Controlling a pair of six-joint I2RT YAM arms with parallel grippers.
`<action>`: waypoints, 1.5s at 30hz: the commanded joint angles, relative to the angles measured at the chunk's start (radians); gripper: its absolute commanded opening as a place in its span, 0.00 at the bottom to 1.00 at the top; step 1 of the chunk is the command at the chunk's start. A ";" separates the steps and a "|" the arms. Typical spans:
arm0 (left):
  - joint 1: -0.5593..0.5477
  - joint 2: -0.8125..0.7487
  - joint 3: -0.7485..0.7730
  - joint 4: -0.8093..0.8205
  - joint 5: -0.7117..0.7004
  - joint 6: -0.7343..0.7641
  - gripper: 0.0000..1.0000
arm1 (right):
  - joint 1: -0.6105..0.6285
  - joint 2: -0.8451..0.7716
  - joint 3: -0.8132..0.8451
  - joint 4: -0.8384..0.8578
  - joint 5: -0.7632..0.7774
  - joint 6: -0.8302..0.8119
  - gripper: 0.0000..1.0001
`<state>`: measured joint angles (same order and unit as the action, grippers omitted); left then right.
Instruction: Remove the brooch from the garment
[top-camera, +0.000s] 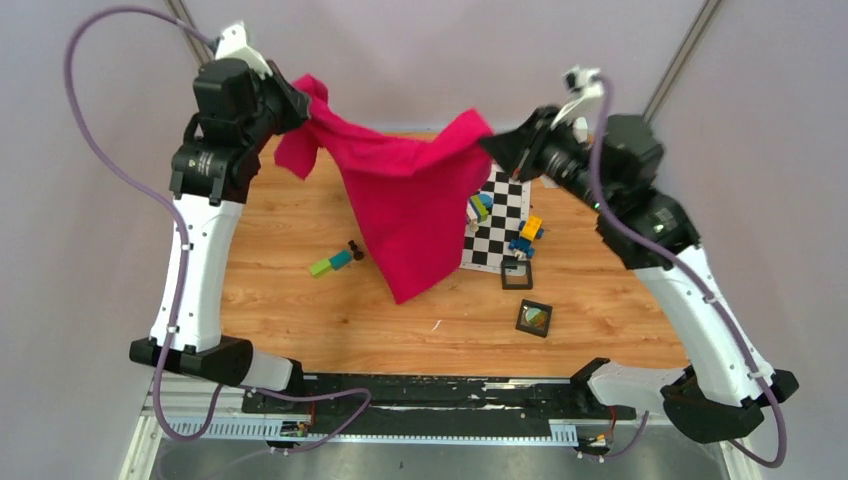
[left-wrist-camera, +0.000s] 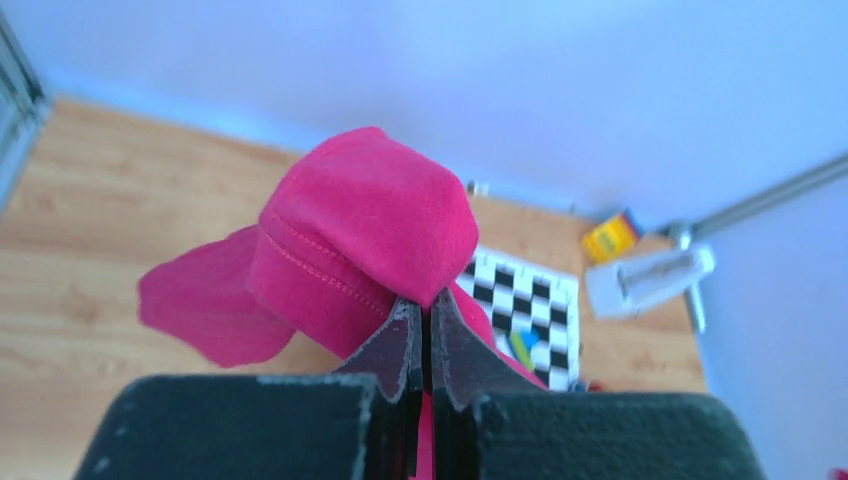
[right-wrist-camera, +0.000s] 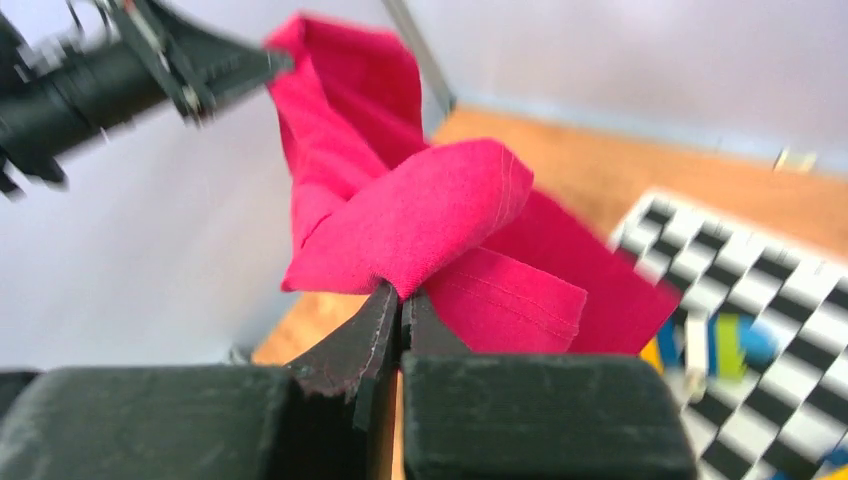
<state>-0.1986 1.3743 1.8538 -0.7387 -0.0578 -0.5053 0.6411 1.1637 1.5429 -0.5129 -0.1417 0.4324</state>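
The magenta-pink garment (top-camera: 410, 200) hangs in the air, stretched between both grippers, its lower tip just above the table. My left gripper (top-camera: 303, 108) is shut on its upper left corner, and the folded hem bulges over the fingertips in the left wrist view (left-wrist-camera: 420, 305). My right gripper (top-camera: 492, 142) is shut on the upper right corner, seen close in the right wrist view (right-wrist-camera: 402, 290). No brooch shows on the cloth. A small yellow-green disc (top-camera: 536, 318), seemingly the brooch, lies inside a black square frame on the table, apart from the garment.
A black-and-white chequered board (top-camera: 500, 225) lies behind the hanging cloth, with coloured blocks (top-camera: 528, 235) on and beside it. A hollow black frame (top-camera: 517, 272) sits at its front edge. A green-and-teal block (top-camera: 330, 263) and a small dark piece (top-camera: 354, 250) lie left of the cloth.
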 joint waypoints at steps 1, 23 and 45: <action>0.008 0.066 0.300 -0.094 -0.087 0.044 0.00 | -0.089 0.096 0.348 -0.132 0.019 -0.066 0.00; 0.008 0.163 0.397 0.104 0.106 0.164 0.00 | 0.129 0.222 0.498 -0.065 -0.345 -0.138 0.00; 0.021 0.362 0.536 0.431 0.923 -0.120 0.00 | 0.642 0.658 0.802 0.279 -0.148 -0.335 0.00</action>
<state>-0.1955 1.8057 2.3657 -0.3080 0.9001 -0.6735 1.2648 1.9091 2.3791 -0.3447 -0.3233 0.1204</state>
